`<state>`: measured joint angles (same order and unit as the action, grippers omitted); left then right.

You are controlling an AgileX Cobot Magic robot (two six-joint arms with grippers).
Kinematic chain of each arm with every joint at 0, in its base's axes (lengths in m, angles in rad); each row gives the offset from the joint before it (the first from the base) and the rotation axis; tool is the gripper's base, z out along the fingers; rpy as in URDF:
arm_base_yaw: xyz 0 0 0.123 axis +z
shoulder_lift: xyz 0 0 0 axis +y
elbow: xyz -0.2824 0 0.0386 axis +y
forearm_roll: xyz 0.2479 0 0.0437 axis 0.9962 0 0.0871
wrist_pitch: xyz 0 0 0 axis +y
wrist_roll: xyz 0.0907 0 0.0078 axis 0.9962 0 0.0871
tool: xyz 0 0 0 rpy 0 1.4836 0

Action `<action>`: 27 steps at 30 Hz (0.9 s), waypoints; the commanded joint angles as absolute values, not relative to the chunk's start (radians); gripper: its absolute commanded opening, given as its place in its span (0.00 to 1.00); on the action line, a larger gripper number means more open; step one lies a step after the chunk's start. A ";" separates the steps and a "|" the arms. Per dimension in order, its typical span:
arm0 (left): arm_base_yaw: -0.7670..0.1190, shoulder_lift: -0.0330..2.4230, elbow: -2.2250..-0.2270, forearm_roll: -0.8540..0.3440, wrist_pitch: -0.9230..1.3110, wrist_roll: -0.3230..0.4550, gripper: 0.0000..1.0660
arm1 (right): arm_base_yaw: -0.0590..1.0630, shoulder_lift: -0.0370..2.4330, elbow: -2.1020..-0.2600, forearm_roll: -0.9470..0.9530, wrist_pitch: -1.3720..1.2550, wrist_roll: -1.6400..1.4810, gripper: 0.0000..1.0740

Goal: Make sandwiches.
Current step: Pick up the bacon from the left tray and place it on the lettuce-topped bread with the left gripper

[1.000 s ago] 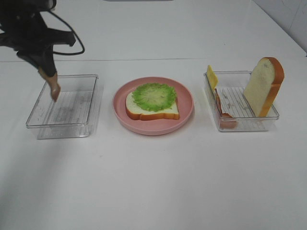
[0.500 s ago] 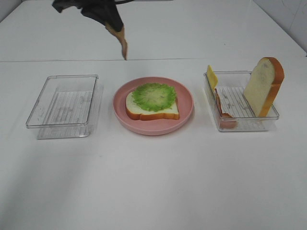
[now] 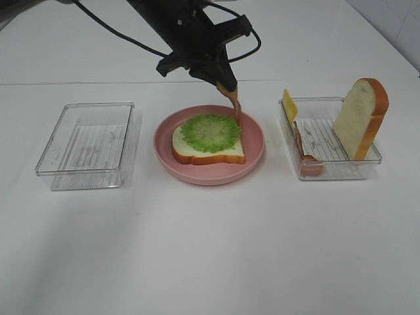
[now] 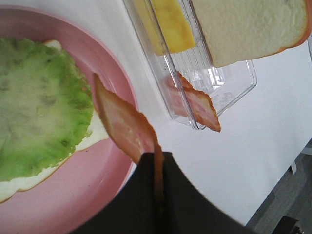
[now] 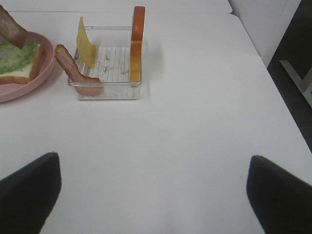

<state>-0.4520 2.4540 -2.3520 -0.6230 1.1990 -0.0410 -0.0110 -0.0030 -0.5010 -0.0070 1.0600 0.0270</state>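
Overhead, the left gripper (image 3: pixel 223 84) pinches one end of a bacon strip (image 3: pixel 234 104), its jaws pressed onto the meat so that the strip dangles nearly upright. The strip's lower tip hangs at about two o'clock on the lettuce leaf (image 3: pixel 211 131). The leaf lies on a bread slice (image 3: pixel 197 155) in the pink plate (image 3: pixel 252 157). At three o'clock from the plate, a clear tray (image 3: pixel 331 172) holds a cheese square (image 3: pixel 289 105), a second bread slice (image 3: pixel 361 118) standing on edge and a second bacon strip (image 3: pixel 305 154) draped over its wall. Another tray (image 3: pixel 85 141) sits at nine o'clock. The right gripper (image 5: pixel 153 163) waits with its fingers spread wide above the table (image 5: pixel 195 122), holding nothing. Because the strip hangs at the leaf's edge rather than its middle, a release here would likely flop it across the plate's rim. A low sweep inward could also drag the loose leaf off the bread.
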 commanded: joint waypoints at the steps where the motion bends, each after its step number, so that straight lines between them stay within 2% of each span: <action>1: -0.464 2.489 -2.375 -0.659 1.175 -0.046 0.00 | -0.017 -0.016 -0.498 -0.008 1.054 0.033 0.90; 3: -0.469 2.527 -2.392 -0.694 1.155 -0.038 0.00 | -0.017 -0.016 -0.498 -0.008 1.054 0.033 0.90; 12: -0.469 2.581 -2.393 -0.686 1.165 -0.020 0.00 | -0.017 -0.016 -0.498 -0.008 1.054 0.033 0.90; 21: -0.449 2.579 -2.393 -0.547 1.189 -0.012 0.00 | -0.017 -0.016 -0.498 -0.008 1.054 0.033 0.90; 27: -0.449 2.578 -2.393 -0.479 1.194 0.038 0.00 | -0.017 -0.016 -0.498 -0.008 1.054 0.033 0.90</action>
<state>-0.4480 2.5880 -2.3900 -0.4820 1.1840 0.0240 -0.0110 -0.0030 -0.5010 -0.0070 1.0600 0.0270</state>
